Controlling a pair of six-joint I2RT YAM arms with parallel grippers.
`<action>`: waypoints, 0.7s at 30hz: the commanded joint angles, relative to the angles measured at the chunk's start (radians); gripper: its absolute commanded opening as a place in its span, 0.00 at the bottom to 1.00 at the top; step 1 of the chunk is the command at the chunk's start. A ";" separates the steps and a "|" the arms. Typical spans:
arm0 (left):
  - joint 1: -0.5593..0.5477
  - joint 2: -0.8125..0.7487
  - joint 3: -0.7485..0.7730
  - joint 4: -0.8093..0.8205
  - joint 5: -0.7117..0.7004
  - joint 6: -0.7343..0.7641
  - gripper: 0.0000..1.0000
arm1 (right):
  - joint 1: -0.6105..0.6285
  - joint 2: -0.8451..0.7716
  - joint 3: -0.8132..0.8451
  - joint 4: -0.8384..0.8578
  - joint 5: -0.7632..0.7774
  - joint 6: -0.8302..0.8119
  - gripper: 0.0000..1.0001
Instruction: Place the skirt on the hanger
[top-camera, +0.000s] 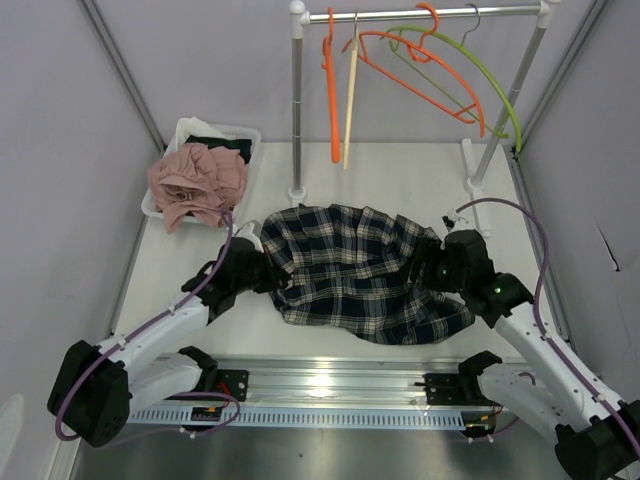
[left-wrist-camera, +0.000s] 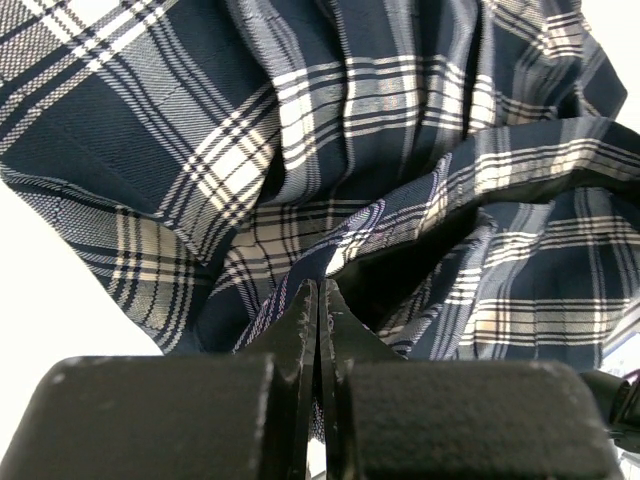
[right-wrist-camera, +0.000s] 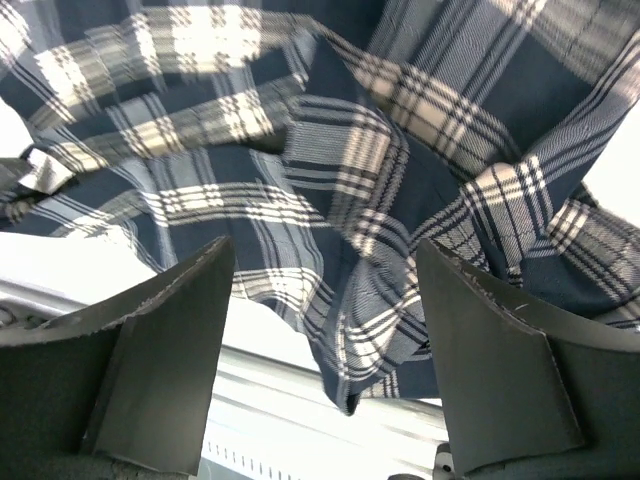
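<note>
A dark blue and white plaid skirt (top-camera: 358, 268) lies spread on the white table between my two arms. My left gripper (top-camera: 268, 272) is at the skirt's left edge, shut on a fold of the skirt (left-wrist-camera: 300, 200). My right gripper (top-camera: 432, 262) is at the skirt's right edge with its fingers (right-wrist-camera: 165, 345) wide open over the skirt (right-wrist-camera: 340, 190), holding nothing. Several hangers hang on the rail at the back: an orange one (top-camera: 332, 95), a cream one (top-camera: 350, 100), another orange one (top-camera: 425, 75) and a green one (top-camera: 480, 75).
A white basket (top-camera: 245, 135) with pink clothing (top-camera: 197, 183) stands at the back left. The white rack posts (top-camera: 297, 110) stand behind the skirt. A metal rail (top-camera: 330, 390) runs along the near table edge.
</note>
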 joint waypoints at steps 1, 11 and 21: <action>-0.010 -0.038 0.009 0.026 -0.016 0.017 0.00 | 0.044 -0.031 0.083 -0.041 0.162 0.017 0.78; -0.016 -0.065 -0.007 0.018 0.004 0.028 0.00 | 0.075 0.081 0.403 -0.069 0.211 -0.100 0.78; -0.022 -0.063 -0.008 0.018 0.021 0.038 0.01 | -0.285 0.376 1.050 -0.067 -0.067 -0.279 0.78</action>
